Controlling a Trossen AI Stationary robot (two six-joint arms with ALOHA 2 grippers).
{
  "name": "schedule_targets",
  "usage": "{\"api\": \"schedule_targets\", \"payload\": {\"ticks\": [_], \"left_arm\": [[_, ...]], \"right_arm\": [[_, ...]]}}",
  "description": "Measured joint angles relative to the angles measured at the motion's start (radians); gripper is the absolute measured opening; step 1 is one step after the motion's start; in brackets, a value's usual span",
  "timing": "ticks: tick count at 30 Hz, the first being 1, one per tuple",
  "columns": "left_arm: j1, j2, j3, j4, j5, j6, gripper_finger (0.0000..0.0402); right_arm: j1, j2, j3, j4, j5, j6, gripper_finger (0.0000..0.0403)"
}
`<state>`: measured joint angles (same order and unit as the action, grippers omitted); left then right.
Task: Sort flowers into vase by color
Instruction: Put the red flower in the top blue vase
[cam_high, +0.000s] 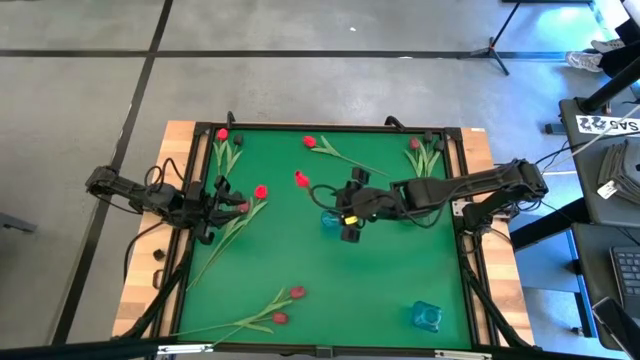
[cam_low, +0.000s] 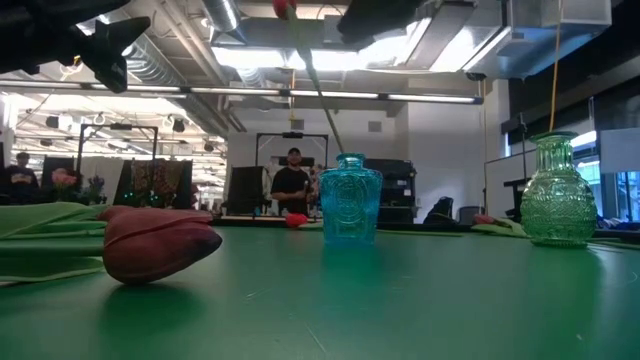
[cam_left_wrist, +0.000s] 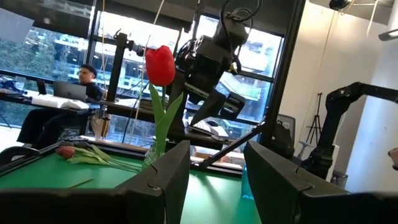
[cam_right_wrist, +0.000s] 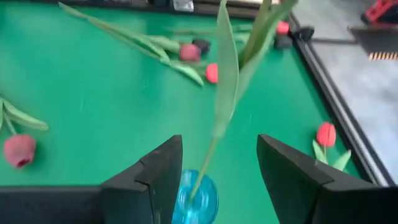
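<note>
My right gripper (cam_right_wrist: 216, 177) hangs directly above the small blue cut-glass vase (cam_right_wrist: 194, 198) near the middle of the green felt-topped table (cam_high: 400, 270), its dark fingers spread with nothing clamped between them; I judge this a release, the red artificial tulip (cam_left_wrist: 161, 65) left standing on its own. Its thin green stem (cam_right_wrist: 205, 163) runs down between the fingers into the vase mouth, touching neither that I can see, the leaves leaning away from the wrist. Farther off, my left gripper (cam_high: 222, 200) waits at the table's left side, fingers apart and empty, beside a red tulip (cam_high: 260, 191) lying flat. Beyond lie other loose tulips (cam_high: 285, 305) and a green glass vase (cam_low: 558, 192), unfilled.
</note>
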<state>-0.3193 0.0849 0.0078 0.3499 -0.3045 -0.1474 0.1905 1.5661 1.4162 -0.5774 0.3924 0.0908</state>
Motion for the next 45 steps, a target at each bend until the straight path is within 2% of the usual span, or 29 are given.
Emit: {"api": "schedule_targets", "payload": {"ticks": [5,9,11,13,16,20,24,28,33,40,45], "left_arm": [[0.0,0.0,0.0,-0.002,0.0,-0.001,0.0151],[0.0,0.0,0.0,-0.002,0.0,-0.002,0.0151],[0.0,0.0,0.0,-0.002,-0.002,-0.003,0.0151],[0.0,0.0,0.0,-0.002,-0.005,-0.008,0.0151],[0.0,0.0,0.0,-0.002,-0.006,-0.007,0.0151],[0.0,0.0,0.0,-0.002,-0.021,-0.003,0.0151],[0.0,0.0,0.0,-0.004,-0.013,-0.007,0.0151],[0.0,0.0,0.001,-0.029,-0.003,-0.007,0.0151],[0.0,0.0,0.001,-0.052,-0.002,-0.003,0.0151],[0.0,0.0,0.001,-0.077,-0.009,-0.007,0.0151],[0.0,0.0,0.001,-0.077,-0.022,-0.008,0.0151]], "right_arm": [[-0.002,-0.008,0.016,-0.121,0.015,0.086,0.0207],[-0.042,-0.01,0.016,-0.23,0.156,0.13,0.0207],[-0.094,-0.01,0.016,-0.303,0.185,0.165,0.0207],[-0.164,-0.01,0.016,-0.379,0.173,0.222,0.0207],[-0.289,-0.01,0.014,-0.417,0.087,0.276,0.0207],[-0.443,0.021,-0.023,-0.276,-0.04,0.228,0.0207],[-0.553,0.106,-0.066,-0.098,-0.159,0.208,0.0207],[-0.625,0.222,-0.074,0.014,-0.249,0.183,0.0207],[-0.678,0.341,-0.074,0.182,-0.407,0.018,0.0207],[-0.731,0.428,-0.074,0.253,-0.445,-0.141,0.0207],[-0.733,0.491,-0.074,0.245,-0.372,-0.166,0.0207]]}}
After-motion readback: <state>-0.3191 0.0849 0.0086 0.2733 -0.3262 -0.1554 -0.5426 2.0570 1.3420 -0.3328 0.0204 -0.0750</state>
